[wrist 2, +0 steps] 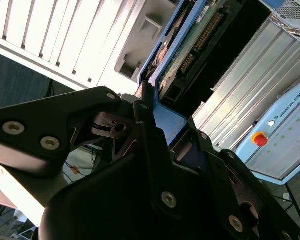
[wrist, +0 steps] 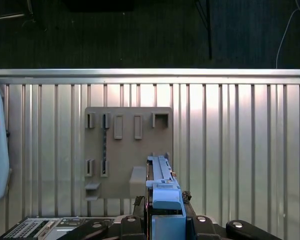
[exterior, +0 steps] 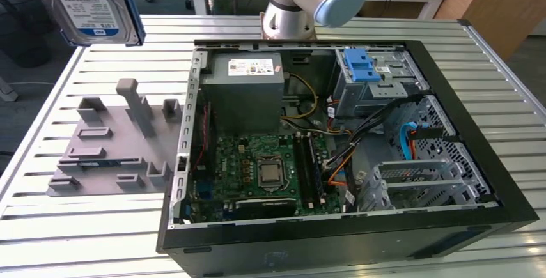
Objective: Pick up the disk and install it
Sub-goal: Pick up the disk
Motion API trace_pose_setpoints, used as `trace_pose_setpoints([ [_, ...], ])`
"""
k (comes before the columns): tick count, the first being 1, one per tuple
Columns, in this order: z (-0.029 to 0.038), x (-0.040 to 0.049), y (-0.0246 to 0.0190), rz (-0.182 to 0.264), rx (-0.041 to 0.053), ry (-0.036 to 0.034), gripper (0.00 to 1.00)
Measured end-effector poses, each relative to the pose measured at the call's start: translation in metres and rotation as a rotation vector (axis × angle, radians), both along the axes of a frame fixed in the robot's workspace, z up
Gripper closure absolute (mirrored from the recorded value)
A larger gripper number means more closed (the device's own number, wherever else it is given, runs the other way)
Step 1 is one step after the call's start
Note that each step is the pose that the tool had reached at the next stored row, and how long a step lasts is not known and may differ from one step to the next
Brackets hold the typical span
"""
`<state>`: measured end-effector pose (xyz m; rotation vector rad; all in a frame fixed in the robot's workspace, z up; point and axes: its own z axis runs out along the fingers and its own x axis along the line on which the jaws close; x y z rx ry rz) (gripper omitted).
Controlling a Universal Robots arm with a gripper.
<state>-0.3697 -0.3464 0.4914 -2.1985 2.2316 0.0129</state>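
We have the disk (exterior: 94,3) aloft at the exterior view's upper left, over the grey fixture (exterior: 102,163), the gripper (wrist 2: 162,117) clamped on its blue rails; pickup looks done, and installing calls for squaring it to a bay of the case (exterior: 341,236)

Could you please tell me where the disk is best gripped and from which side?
Its top end, from above, pinching the two flat faces: the disk hangs upright and is thin, so its broad faces likely give most contact. The gripper appears to hold it so.
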Motion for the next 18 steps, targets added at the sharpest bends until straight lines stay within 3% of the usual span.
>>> trace_pose_setpoints([
  [18,-0.0004,0.0131,-0.0003,0.000,0.0000,0.0000,0.64],
])
